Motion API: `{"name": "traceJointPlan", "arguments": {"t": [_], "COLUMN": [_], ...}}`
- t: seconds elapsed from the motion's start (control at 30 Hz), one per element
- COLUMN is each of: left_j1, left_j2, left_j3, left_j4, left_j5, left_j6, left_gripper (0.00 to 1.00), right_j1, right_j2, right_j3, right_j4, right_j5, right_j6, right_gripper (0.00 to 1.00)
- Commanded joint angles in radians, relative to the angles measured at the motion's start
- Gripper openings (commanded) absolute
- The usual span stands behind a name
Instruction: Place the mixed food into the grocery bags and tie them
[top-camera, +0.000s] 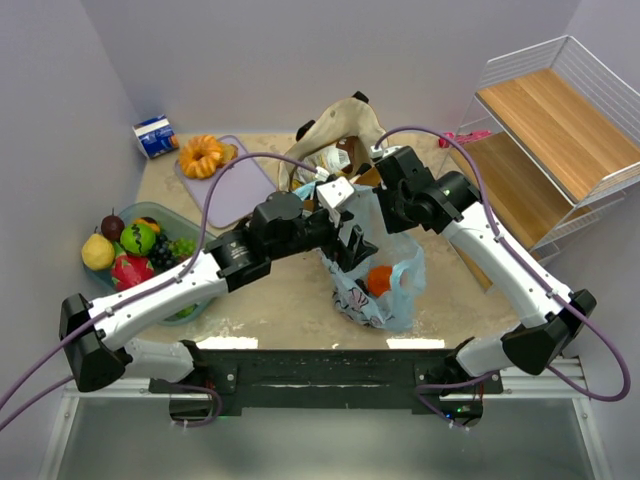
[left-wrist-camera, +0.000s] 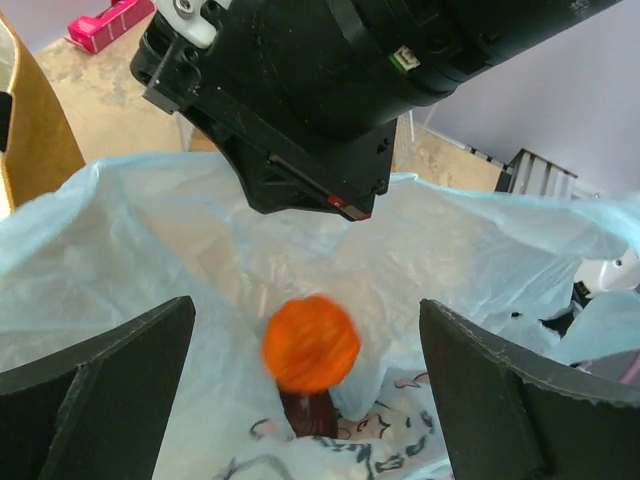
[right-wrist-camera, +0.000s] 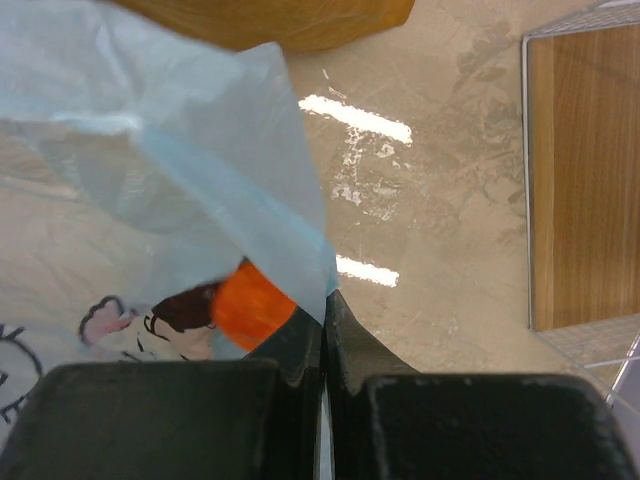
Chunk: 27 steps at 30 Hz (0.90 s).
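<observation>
Your left pincer (top-camera: 352, 250) stands wide open over the mouth of the light-blue plastic bag (top-camera: 405, 270) and grips nothing. The orange (left-wrist-camera: 311, 342) shows blurred between its fingers, down inside the bag above a brown packet (left-wrist-camera: 307, 412). Your right pincer (right-wrist-camera: 322, 330) is clenched on a fold of the bag's rim and holds the mouth up.

Watch that rim: the film is thin, and only this one pinch props it. If your right arm tugs or lets go, the mouth could sag shut or the bag could tip. The orange might then roll out onto the surface (top-camera: 290, 300). If you lift your left arm out carelessly, a finger could snag the film.

Count:
- Two bags: the blue one, and the tan tote (top-camera: 345, 125) behind it.
- One orange and one brown packet visible in the blue bag.
- One pear (top-camera: 97, 252), one plum (top-camera: 112, 225) and one small watermelon (top-camera: 138, 238) in the teal tub (top-camera: 170, 215), not yet packed.

You cannot tell what the tote holds.
</observation>
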Motion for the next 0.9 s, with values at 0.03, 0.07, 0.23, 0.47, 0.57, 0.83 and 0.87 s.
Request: {"name": "traceJointPlan", "arguments": {"t": [0.03, 0.07, 0.23, 0.47, 0.57, 0.83, 0.87], "left_j1": [0.114, 0.161, 0.614, 1.126, 1.18, 1.306, 1.317], "left_j2": [-0.029, -0.042, -0.059, 0.072, 0.06, 0.153, 0.159], "left_j3": [0.11, 0.12, 0.157, 0.059, -0.021, -0.04, -0.044], "left_j4": [-0.035, -0.05, -0.208, -0.347, -0.298, -0.298, -0.291], "left_j5": [-0.069, -0.107, -0.345, -0.428, -0.491, -0.52, -0.494], "left_j6": [0.064, 0.058, 0.059, 0.03, 0.029, 0.033, 0.032], "left_gripper": [1.0, 1.0, 1.0, 1.0, 1.0, 1.0, 1.0], "right_j1": [0.004, 0.002, 0.004, 0.004, 0.004, 0.004, 0.002], "right_j2": [-0.034, -0.034, -0.031, -0.029, -0.017, -0.003, -0.004], "right_j3": [0.014, 0.016, 0.033, 0.039, 0.048, 0.069, 0.068], "right_j4": [-0.006, -0.008, -0.009, -0.014, -0.02, -0.028, -0.029], "right_j5": [0.027, 0.03, 0.019, 0.024, 0.026, 0.021, 0.023], "right_j6": [-0.006, -0.008, -0.006, -0.014, -0.017, -0.019, -0.019], "right_gripper": [0.0, 0.0, 0.0, 0.0, 0.0, 0.0, 0.0]}}
